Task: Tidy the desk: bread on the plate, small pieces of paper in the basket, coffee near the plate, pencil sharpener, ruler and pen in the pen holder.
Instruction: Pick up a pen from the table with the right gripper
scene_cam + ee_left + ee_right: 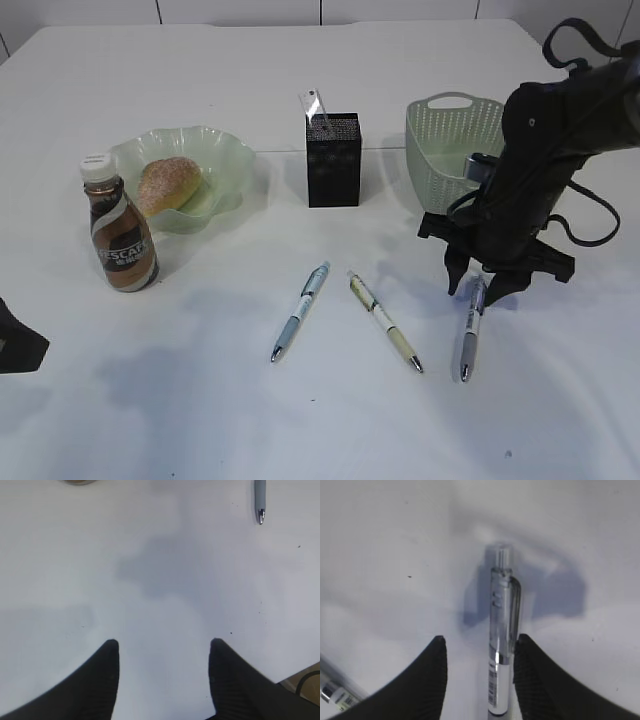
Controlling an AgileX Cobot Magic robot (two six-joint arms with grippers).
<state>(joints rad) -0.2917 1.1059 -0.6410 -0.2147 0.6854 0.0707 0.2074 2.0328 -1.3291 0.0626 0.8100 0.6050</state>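
Pens: three on bench. Right tool spread, straddling clear pen near clip end, ready to pinch for pen holder. Left tool spread, empty, parked over bare bench. Bread on plate, coffee beside.

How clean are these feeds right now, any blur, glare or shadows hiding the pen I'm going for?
Exterior view: sharp and evenly lit, soft arm shadows on the desk, no glare. Right wrist view: the grey pen between the open jaws of the right gripper is somewhat soft, its shadow falling beside it, still readable. Left wrist view: mostly bare desk with a diffuse shadow patch, a pen tip at the top edge.
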